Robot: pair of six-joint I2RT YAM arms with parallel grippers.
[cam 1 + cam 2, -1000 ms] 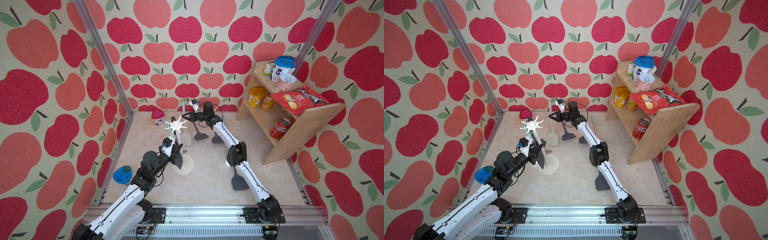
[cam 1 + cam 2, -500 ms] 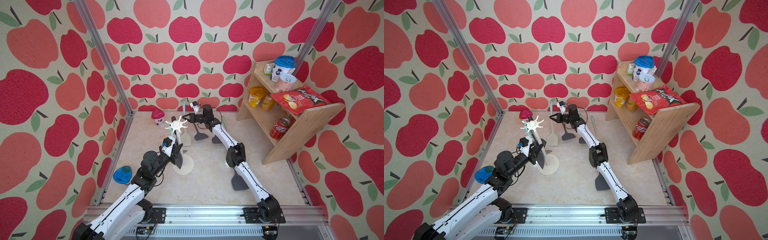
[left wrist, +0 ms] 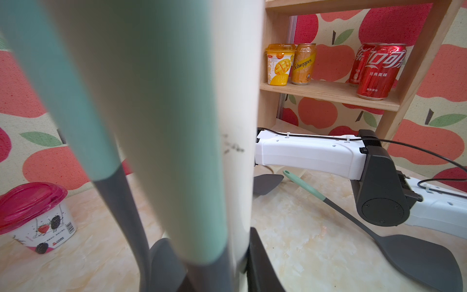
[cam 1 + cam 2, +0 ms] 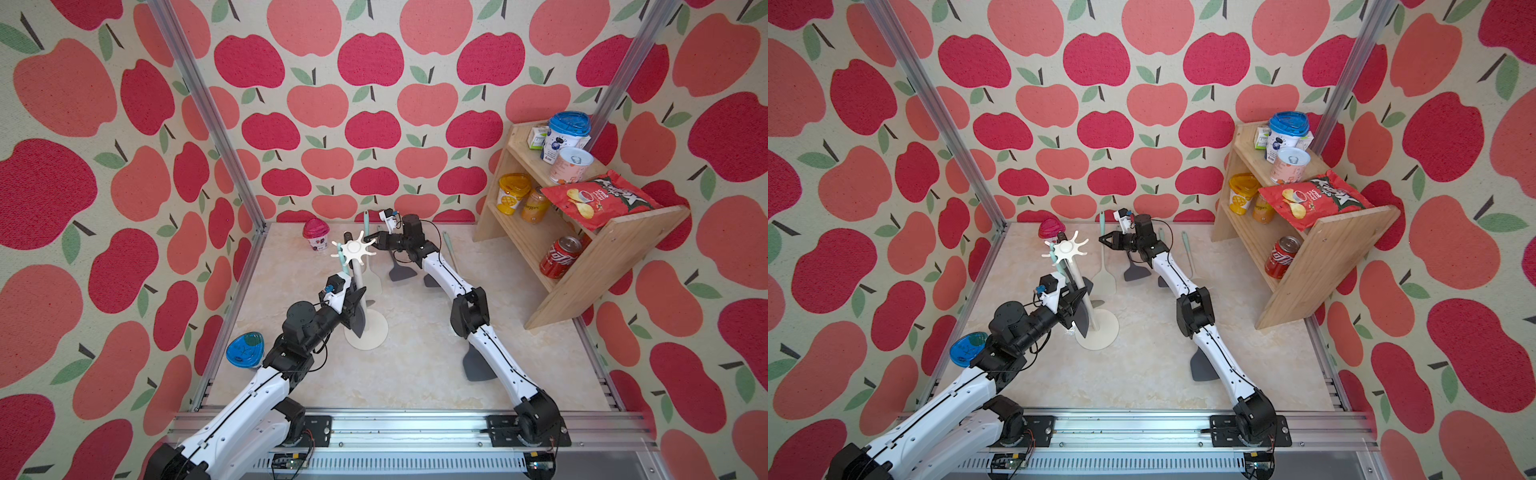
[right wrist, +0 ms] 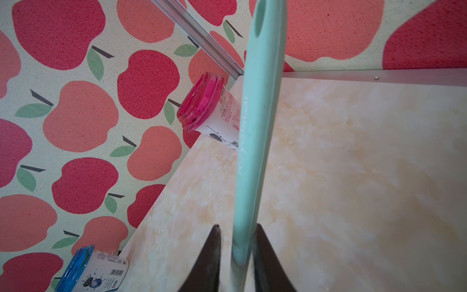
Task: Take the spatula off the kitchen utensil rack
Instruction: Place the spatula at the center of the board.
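Observation:
The cream-white kitchen utensil rack (image 4: pixel 365 332) stands mid-floor, its star top (image 4: pixel 353 249) above a thin pole (image 3: pixel 235 126). My left gripper (image 4: pixel 355 307) is shut on that pole partway up, beside hanging mint-handled utensils (image 3: pixel 63 101). The spatula (image 4: pixel 374 279), with a cream blade and a mint handle (image 5: pixel 257 126), stands off the rack just right of the star top. Its handle passes between the jaws of my right gripper (image 5: pixel 238 227), also seen in a top view (image 4: pixel 1102 240). These jaws stand slightly apart, with a gap on one side of the handle.
A wooden stepped shelf (image 4: pixel 602 249) with cans, cups and a crisp bag stands at the right. A pink-lidded cup (image 4: pixel 316 235) sits by the back wall, a blue-lidded cup (image 4: pixel 245 351) at the left edge. Dark spatulas (image 4: pixel 401 272) (image 4: pixel 478 368) lie on the floor near the right arm.
The right jaws have parted a little around the spatula handle, and the right gripper has moved down a little. The left arm has not moved.

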